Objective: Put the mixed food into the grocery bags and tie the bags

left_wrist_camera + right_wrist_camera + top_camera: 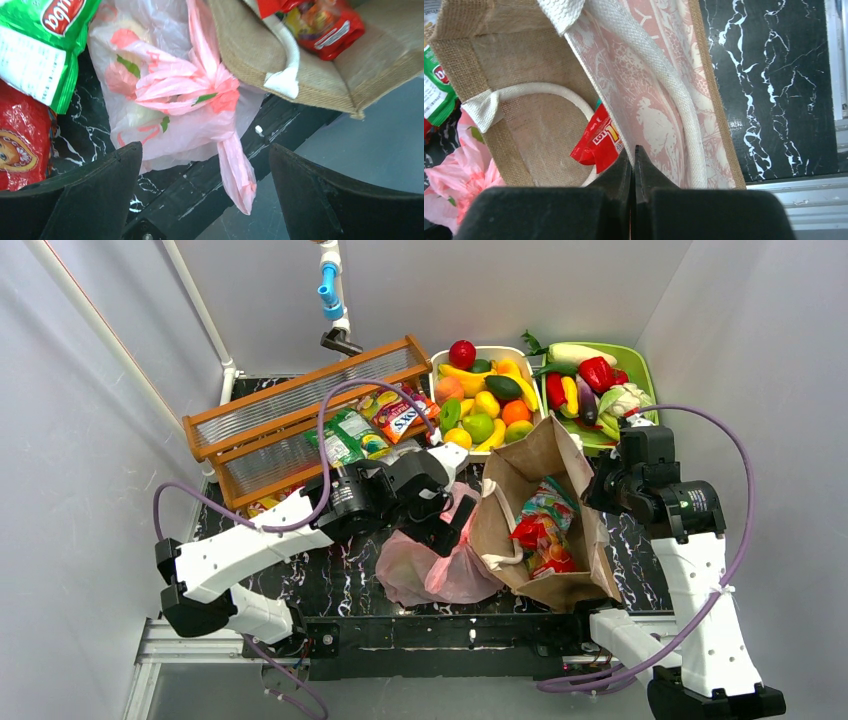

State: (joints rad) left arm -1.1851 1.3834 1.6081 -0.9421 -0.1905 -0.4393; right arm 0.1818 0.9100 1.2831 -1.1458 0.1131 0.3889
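The pink plastic bag (440,568) is thin and translucent and printed with red roses. Its loop handles are drawn into a knot (200,92), and one loose tail (235,172) trails from it. The bag lies slumped on the black marbled surface (340,575) close to the near edge, pressed against the left wall of the brown jute bag (560,590). The jute bag stands open, with white rope handles and red and green snack packets (545,530) inside. The left pincer (440,528) hovers over the pink bag, jaws wide apart and holding nothing. The right pincer (634,150) has its jaws together at the jute bag's right wall; whether cloth is caught between them cannot be told. Bare surface lies left of the pink bag. Behind it stand a wooden rack (300,420), loose packets (370,430), the white fruit basket (490,348) and the green tray (645,365). The jute bag's long axis runs back to front, mouth upward. The pink bag's knot faces up, and its tail points toward the near edge.
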